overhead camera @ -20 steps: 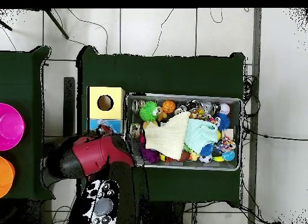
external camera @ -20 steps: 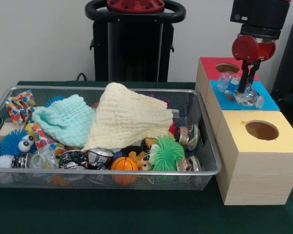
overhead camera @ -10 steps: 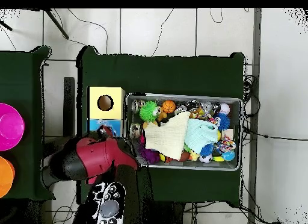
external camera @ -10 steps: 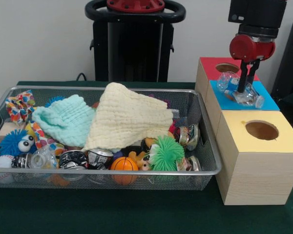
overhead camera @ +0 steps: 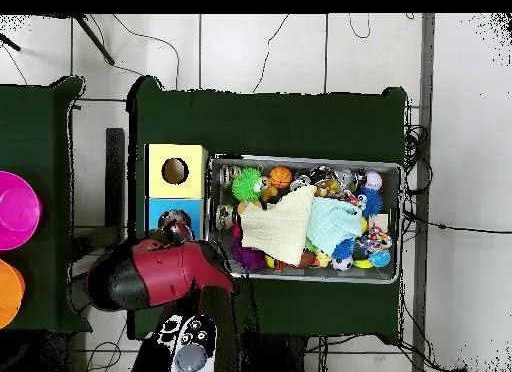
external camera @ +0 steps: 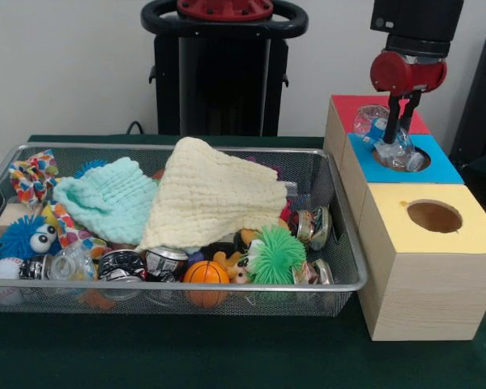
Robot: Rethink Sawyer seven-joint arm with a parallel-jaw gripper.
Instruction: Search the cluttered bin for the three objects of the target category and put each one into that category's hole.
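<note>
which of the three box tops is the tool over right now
The blue-topped box, the middle one between the red-topped box and the yellow-topped box. The tool holds a clear plastic bottle above its hole.

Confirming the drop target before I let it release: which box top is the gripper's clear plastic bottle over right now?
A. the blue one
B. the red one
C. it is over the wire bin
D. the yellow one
A: in the front view the clear plastic bottle in the gripper sits at the hole of the blue box top, between the red and yellow ones.
</note>
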